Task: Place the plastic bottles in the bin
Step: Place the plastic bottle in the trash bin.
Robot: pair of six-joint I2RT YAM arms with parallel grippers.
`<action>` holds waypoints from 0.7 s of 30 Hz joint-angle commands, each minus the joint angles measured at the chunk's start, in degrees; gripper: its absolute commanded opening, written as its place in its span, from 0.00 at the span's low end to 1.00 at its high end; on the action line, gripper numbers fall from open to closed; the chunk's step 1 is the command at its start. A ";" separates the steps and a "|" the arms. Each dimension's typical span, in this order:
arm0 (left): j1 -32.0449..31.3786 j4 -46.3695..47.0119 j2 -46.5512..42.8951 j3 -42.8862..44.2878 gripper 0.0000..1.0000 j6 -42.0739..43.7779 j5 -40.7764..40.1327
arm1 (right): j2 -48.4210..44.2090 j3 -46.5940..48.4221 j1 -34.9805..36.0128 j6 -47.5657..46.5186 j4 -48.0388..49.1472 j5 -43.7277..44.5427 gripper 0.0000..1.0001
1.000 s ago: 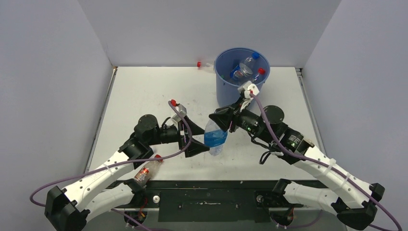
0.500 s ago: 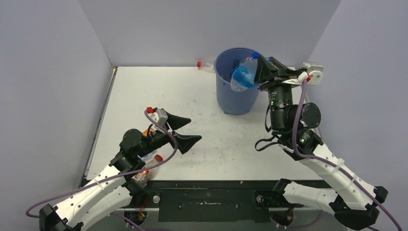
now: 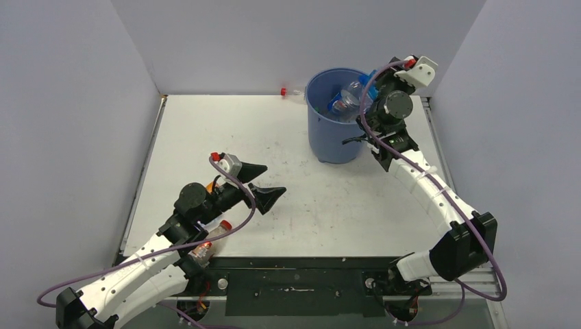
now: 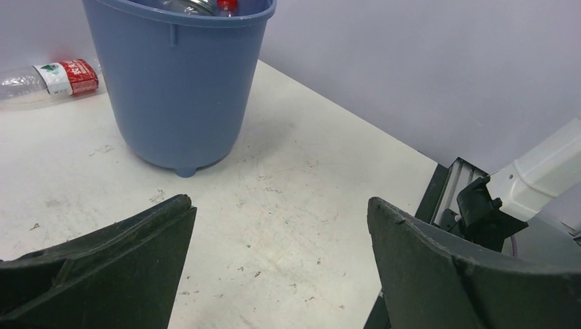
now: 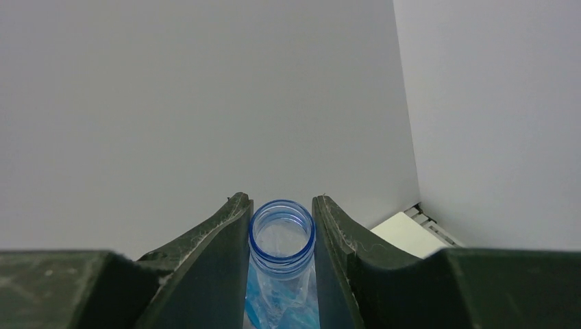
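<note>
The bin (image 3: 334, 130) is a round blue bucket at the table's back; in the left wrist view the bin (image 4: 179, 82) fills the upper left. Several plastic bottles (image 3: 348, 97) lie inside it. My right gripper (image 5: 281, 201) is shut on the open neck of a clear, blue-labelled bottle (image 5: 281, 240), and its wrist (image 3: 394, 106) hangs over the bin's right rim. My left gripper (image 3: 270, 181) stands open and empty above the table (image 4: 288, 178). A red-capped bottle (image 3: 209, 240) lies under the left arm. Another red-labelled bottle (image 4: 63, 77) lies behind the bin.
Grey walls close in the table on three sides. A metal rail (image 3: 433, 144) runs along the table's right edge. The red-capped bottle (image 3: 290, 92) behind the bin lies against the back wall. Something orange (image 3: 209, 186) shows beside the left wrist.
My right gripper carried the blue-labelled bottle from the table's middle up to the bin and now over its right rim. The left arm moved a little to the left, staying open.
</note>
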 commanded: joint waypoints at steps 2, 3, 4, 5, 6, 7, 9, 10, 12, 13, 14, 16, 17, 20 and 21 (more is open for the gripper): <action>-0.37 0.94 -0.63 1.36 0.96 1.31 -1.26 | 0.41 1.58 -2.91 5.12 4.08 -3.04 0.05; -0.36 1.02 -0.56 1.36 0.96 1.26 -1.16 | 0.72 1.27 -3.54 6.27 3.85 -3.53 0.05; -0.42 1.04 -0.54 1.36 0.96 1.22 -0.99 | 1.13 1.17 -3.90 7.28 3.26 -3.56 0.05; -0.42 1.04 -0.54 1.36 0.96 1.21 -0.96 | 1.52 1.13 -4.15 7.71 2.63 -3.49 0.05; -0.41 1.02 -0.56 1.30 0.96 1.21 -0.96 | 2.00 0.93 -4.26 7.89 2.30 -3.52 0.05; -0.45 1.05 -0.54 1.28 0.96 1.26 -0.97 | 2.39 0.63 -4.35 7.71 2.32 -3.72 0.05; -0.42 1.05 -0.54 1.36 0.96 1.21 -1.13 | 3.34 0.25 -4.26 7.48 1.64 -3.87 0.05; -0.45 0.97 -0.54 1.36 0.96 1.28 -1.12 | 3.73 0.10 -4.34 7.54 0.85 -3.85 0.05; -0.44 0.73 -0.54 1.44 0.96 1.43 -1.13 | 4.35 -0.97 -4.32 7.85 -0.03 -3.65 0.05; -0.50 0.59 -0.62 1.49 0.96 1.51 -1.13 | 4.48 -1.65 -4.35 8.01 -0.28 -3.59 0.05; -0.60 0.53 -0.69 1.53 0.96 1.62 -1.20 | 4.68 -2.32 -4.37 8.30 -0.71 -3.56 0.05; -0.75 0.44 -0.72 1.45 0.96 1.82 -1.30 | 5.19 -3.20 -4.32 8.88 -1.63 -3.78 0.05; -0.78 0.39 -0.60 1.45 0.96 1.83 -1.39 | 5.47 -3.50 -4.34 9.31 -2.40 -4.04 0.05; -0.93 0.20 -0.14 1.66 0.96 1.98 -1.21 | 6.39 -3.34 -4.29 11.15 -5.36 -5.43 0.05; -1.03 0.03 0.01 1.79 0.96 2.00 -1.18 | 6.66 -3.06 -4.35 12.27 -6.94 -6.21 0.05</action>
